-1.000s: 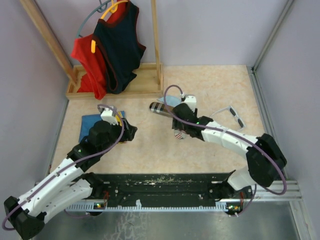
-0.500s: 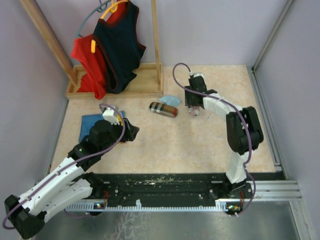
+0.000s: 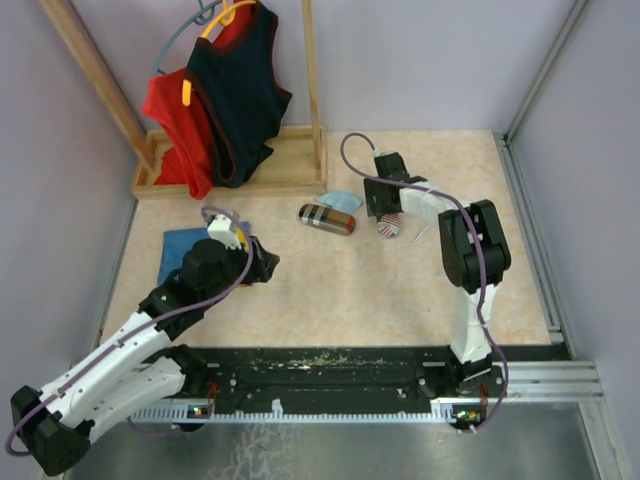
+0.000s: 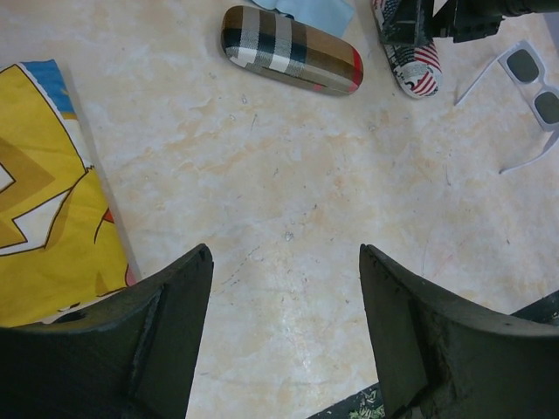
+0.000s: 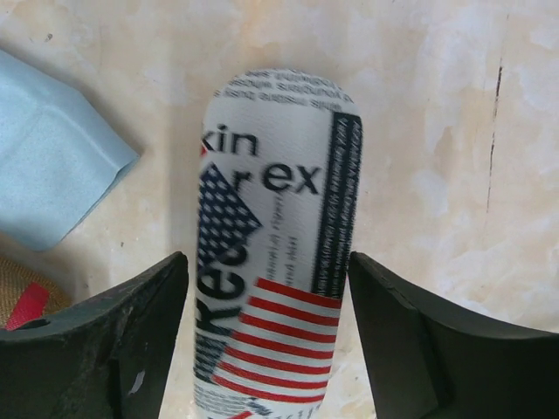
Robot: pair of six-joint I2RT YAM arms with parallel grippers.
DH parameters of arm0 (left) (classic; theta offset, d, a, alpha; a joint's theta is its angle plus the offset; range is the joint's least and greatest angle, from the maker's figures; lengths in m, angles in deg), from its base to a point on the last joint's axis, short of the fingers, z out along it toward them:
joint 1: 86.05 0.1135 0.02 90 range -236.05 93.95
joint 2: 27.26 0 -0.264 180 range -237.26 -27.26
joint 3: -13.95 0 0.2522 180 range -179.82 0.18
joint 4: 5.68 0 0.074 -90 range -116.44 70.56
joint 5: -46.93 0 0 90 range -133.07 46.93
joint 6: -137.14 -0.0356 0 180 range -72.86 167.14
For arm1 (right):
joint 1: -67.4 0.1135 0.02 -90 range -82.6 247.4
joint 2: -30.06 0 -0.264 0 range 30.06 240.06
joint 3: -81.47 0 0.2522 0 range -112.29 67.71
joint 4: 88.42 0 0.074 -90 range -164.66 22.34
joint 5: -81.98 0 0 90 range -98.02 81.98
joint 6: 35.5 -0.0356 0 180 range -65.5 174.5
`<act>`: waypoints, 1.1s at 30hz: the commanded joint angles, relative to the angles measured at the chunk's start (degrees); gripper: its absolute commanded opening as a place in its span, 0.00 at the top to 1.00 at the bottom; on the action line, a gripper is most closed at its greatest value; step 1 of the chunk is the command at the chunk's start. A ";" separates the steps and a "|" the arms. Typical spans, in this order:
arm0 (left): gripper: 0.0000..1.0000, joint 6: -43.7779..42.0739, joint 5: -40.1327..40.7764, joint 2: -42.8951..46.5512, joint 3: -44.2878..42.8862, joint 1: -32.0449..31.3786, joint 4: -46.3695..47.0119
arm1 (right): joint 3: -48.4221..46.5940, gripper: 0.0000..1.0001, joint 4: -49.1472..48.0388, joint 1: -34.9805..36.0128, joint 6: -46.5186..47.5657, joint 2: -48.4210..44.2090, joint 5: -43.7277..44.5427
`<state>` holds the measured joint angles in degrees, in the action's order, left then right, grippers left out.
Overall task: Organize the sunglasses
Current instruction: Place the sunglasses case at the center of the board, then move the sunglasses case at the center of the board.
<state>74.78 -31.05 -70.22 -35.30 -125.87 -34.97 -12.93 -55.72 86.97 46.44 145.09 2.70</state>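
The white-grey sunglasses (image 4: 533,83) lie on the floor right of the flag-print case (image 5: 275,253); in the top view my right arm hides almost all of them. The dark brown pair is out of view. My right gripper (image 3: 383,207) is open, its jaws on either side of the flag-print case (image 3: 388,224) with a gap on each side (image 5: 266,262). My left gripper (image 3: 255,262) is open and empty above bare floor (image 4: 284,332), well short of the plaid case (image 4: 293,51).
The plaid case (image 3: 327,218) lies left of the flag-print case, with a light-blue cloth (image 3: 343,201) behind it. A blue and yellow printed cloth (image 4: 44,218) lies by my left gripper. A wooden clothes rack base (image 3: 230,172) stands at the back left.
My right arm has swung from the middle of the floor to the back. The flag-print case now lies further back and to the right. The white sunglasses have gone behind the arm. The left arm barely moved.
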 commanded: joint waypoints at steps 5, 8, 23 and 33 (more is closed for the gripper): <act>0.24 -2.13 1.60 -0.45 -4.43 0.00 -1.94 | 0.60 0.13 -0.03 -0.32 2.33 -6.64 0.46; 0.23 -2.70 2.82 0.90 -5.70 0.01 -3.33 | 2.49 0.11 -1.24 -0.33 3.06 -10.51 -0.66; 0.18 -11.31 7.32 0.16 -8.26 0.09 -4.23 | -5.43 0.11 1.50 4.62 21.40 -8.78 -23.47; 0.18 -11.60 7.59 1.47 -7.23 0.09 -4.15 | -20.59 0.11 11.04 8.45 32.33 5.81 -28.60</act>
<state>64.13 -24.26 -70.02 -41.40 -125.84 -38.97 -26.52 -48.00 95.03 73.00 147.29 -21.91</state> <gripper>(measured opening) 0.816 0.887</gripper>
